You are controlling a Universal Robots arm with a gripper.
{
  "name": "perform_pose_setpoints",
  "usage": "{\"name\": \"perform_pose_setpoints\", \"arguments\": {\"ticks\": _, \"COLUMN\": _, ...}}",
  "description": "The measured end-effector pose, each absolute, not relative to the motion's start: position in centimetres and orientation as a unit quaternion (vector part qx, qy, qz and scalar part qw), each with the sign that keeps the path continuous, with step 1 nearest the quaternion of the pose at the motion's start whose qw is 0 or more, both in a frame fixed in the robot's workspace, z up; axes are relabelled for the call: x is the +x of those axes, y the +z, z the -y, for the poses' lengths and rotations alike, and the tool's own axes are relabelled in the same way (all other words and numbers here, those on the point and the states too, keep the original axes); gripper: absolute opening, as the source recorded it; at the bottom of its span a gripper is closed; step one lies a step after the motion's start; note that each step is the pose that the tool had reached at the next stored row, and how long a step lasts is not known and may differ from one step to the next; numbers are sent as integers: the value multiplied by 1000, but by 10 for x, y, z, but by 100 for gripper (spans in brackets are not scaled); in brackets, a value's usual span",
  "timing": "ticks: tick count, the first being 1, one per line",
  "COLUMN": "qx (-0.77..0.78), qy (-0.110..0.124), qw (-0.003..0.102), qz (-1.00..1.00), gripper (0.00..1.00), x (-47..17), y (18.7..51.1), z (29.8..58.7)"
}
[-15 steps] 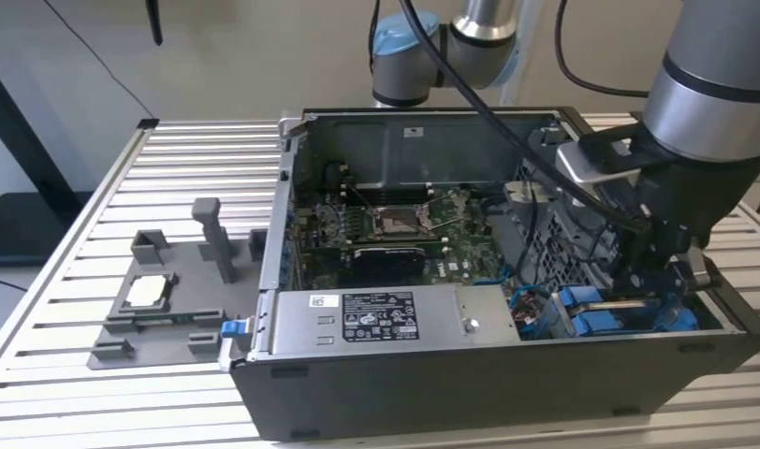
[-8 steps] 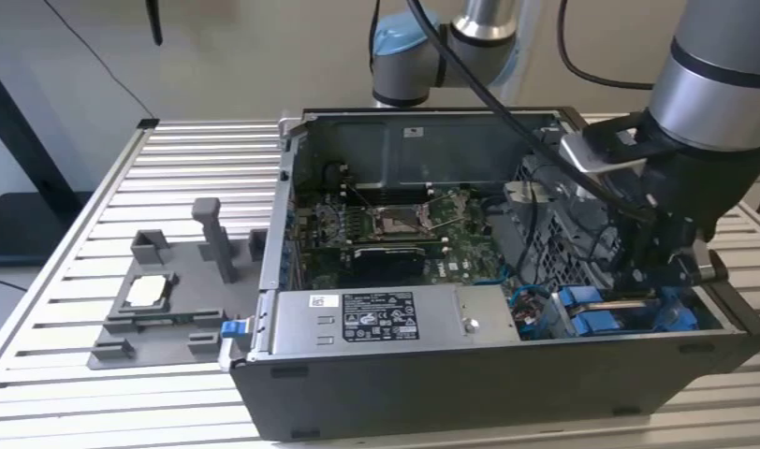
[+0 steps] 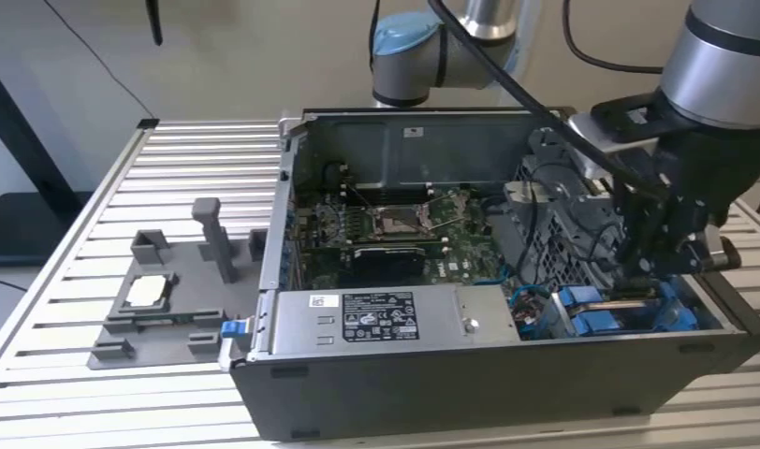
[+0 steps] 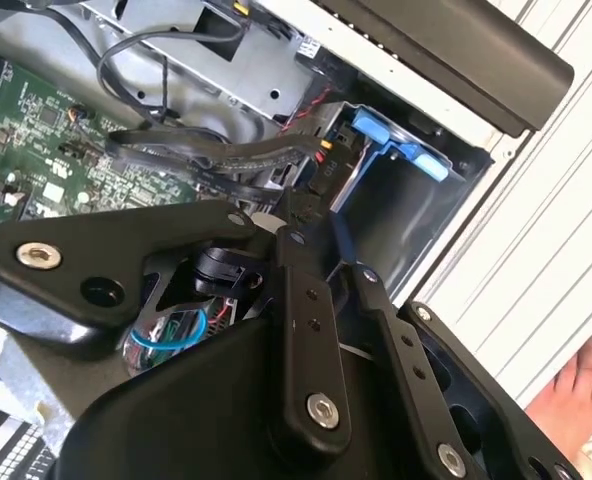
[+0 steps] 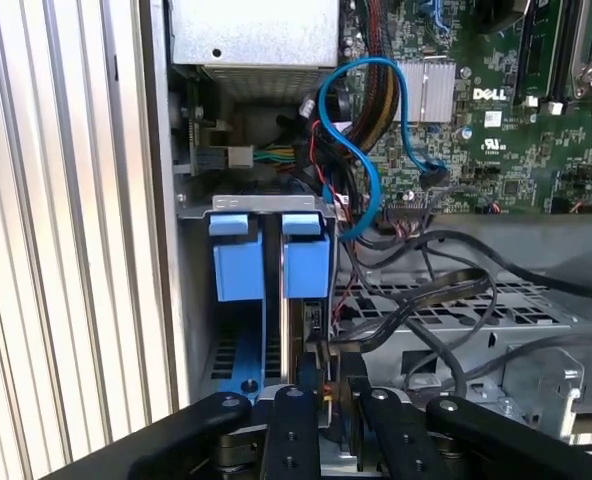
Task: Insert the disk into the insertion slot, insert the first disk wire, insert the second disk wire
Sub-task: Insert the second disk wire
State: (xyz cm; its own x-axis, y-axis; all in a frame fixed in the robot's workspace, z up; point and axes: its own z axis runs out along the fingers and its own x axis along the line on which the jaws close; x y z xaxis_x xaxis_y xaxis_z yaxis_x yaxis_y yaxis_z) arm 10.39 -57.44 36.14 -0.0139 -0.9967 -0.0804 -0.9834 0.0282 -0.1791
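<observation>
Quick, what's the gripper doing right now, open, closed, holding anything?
Gripper: fingers closed on a dark cable connector at the edge of the disk in the insertion slot.

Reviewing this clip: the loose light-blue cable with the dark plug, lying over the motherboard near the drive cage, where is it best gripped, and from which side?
Probably by the dark plug at the end of the light-blue cable, not the cable's loop. The plug is a small rigid block, while the cable curves and would likely flex. Come from above, through the case's open side, since other wires and the drive cage crowd it from the sides.
</observation>
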Motion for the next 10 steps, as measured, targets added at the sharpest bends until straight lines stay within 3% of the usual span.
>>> {"name": "perform_pose_setpoints", "arguments": {"ticks": 10, "qx": -696, "qy": -36, "qw": 92, "qz": -711, "gripper": 24, "x": 104, "y": 374, "z": 574}}
